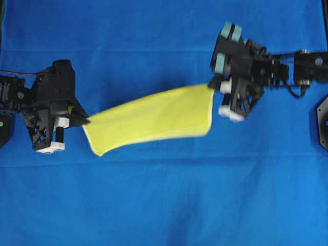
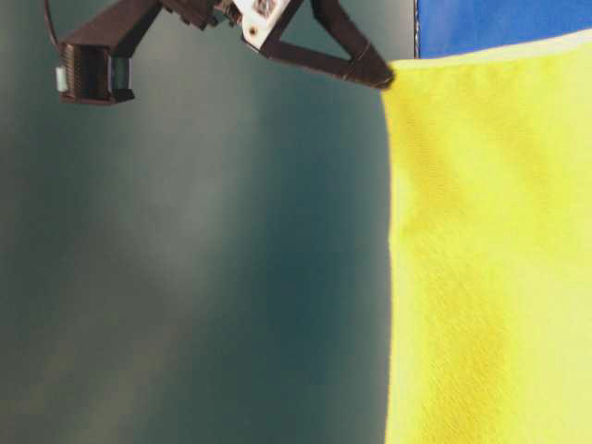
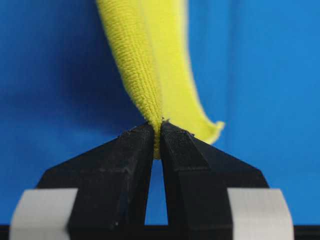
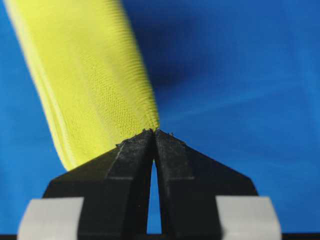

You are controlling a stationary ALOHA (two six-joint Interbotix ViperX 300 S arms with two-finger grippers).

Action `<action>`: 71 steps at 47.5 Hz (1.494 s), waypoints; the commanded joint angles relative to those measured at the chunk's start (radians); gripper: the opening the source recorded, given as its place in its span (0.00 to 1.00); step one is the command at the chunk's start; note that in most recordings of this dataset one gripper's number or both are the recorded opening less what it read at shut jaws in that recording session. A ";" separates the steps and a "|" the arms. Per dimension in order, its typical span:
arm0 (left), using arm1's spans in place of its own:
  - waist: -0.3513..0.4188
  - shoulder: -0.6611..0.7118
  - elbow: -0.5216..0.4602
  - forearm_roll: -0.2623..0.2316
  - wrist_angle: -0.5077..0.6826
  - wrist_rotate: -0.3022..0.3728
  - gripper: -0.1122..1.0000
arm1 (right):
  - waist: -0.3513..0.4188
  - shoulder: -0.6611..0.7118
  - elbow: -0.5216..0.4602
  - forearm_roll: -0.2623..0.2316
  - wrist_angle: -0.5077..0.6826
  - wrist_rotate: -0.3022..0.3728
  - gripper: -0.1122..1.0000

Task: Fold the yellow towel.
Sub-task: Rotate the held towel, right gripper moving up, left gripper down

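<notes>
The yellow towel [image 1: 154,118] hangs stretched between my two grippers above the blue cloth, sagging toward the near side. My left gripper [image 1: 86,122] is shut on its left corner; in the left wrist view the towel [image 3: 145,65] rises from the pinched tips of the gripper [image 3: 157,131]. At the other end my right gripper [image 1: 211,84] is shut on the towel's right corner, and the right wrist view shows the towel [image 4: 90,80] running away from the closed tips [image 4: 154,132]. Seen from table level, the towel [image 2: 490,250] hangs down like a sheet from the left gripper [image 2: 384,79].
A large blue cloth [image 1: 164,205] covers the whole table. A black mount [image 1: 322,120] sits at the right edge and another dark part [image 1: 4,125] at the left edge.
</notes>
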State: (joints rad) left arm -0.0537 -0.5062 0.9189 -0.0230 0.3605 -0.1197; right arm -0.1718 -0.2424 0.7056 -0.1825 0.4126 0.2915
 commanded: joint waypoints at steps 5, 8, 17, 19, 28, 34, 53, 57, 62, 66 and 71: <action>-0.081 0.034 -0.048 0.002 -0.138 0.012 0.15 | -0.092 -0.006 -0.037 -0.048 -0.029 0.000 0.12; -0.101 0.060 -0.064 0.002 -0.192 0.023 0.15 | -0.124 0.005 -0.051 -0.069 -0.046 0.000 0.12; -0.126 0.178 -0.150 0.002 -0.310 0.080 0.15 | -0.187 0.055 -0.110 -0.127 -0.097 -0.003 0.12; -0.129 0.209 -0.175 0.002 -0.328 0.095 0.15 | -0.196 0.069 -0.127 -0.138 -0.106 -0.006 0.12; -0.153 0.364 -0.319 0.002 -0.350 0.175 0.15 | -0.233 0.140 -0.216 -0.179 -0.117 -0.012 0.12; -0.161 0.436 -0.393 0.000 -0.356 0.239 0.15 | -0.244 0.176 -0.270 -0.212 -0.123 -0.014 0.12; -0.161 0.523 -0.466 0.000 -0.362 0.284 0.15 | -0.252 0.187 -0.282 -0.219 -0.153 -0.011 0.12; -0.161 0.537 -0.477 0.000 -0.383 0.284 0.15 | -0.255 0.173 -0.267 -0.221 -0.153 -0.011 0.12; -0.161 0.575 -0.514 0.002 -0.419 0.295 0.15 | -0.267 0.130 -0.222 -0.221 -0.150 -0.009 0.12; -0.160 0.630 -0.572 0.000 -0.439 0.304 0.15 | -0.279 0.078 -0.167 -0.221 -0.149 -0.008 0.12; -0.158 0.721 -0.676 0.000 -0.442 0.307 0.15 | -0.299 -0.017 -0.069 -0.221 -0.147 -0.002 0.12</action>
State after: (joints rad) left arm -0.1871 0.1825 0.3344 -0.0230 -0.0660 0.1841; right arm -0.4218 -0.1810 0.6059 -0.3958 0.2684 0.2869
